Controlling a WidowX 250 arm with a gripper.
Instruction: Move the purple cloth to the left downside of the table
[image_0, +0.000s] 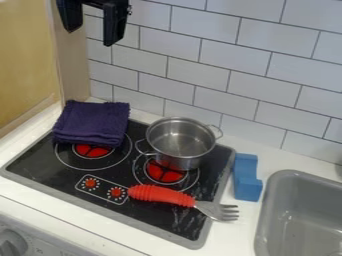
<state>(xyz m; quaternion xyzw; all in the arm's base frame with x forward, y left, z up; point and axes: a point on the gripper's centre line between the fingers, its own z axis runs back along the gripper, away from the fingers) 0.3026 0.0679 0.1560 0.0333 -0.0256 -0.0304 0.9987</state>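
Observation:
At the top left of the camera view, my gripper (93, 25) hangs high above the stove, its two fingers apart with nothing between them. The folded purple cloth (92, 123) lies well below it, on the back left corner of the black stovetop (50, 172), partly covering the back left burner. Cloth and gripper are not touching.
A metal pot (179, 142) stands right of the cloth. A fork with a red handle (163, 195) lies across the stove's front right. Beyond it are a blue block (246, 177) and a grey sink (267, 220). A tiled wall (200, 75) rises behind.

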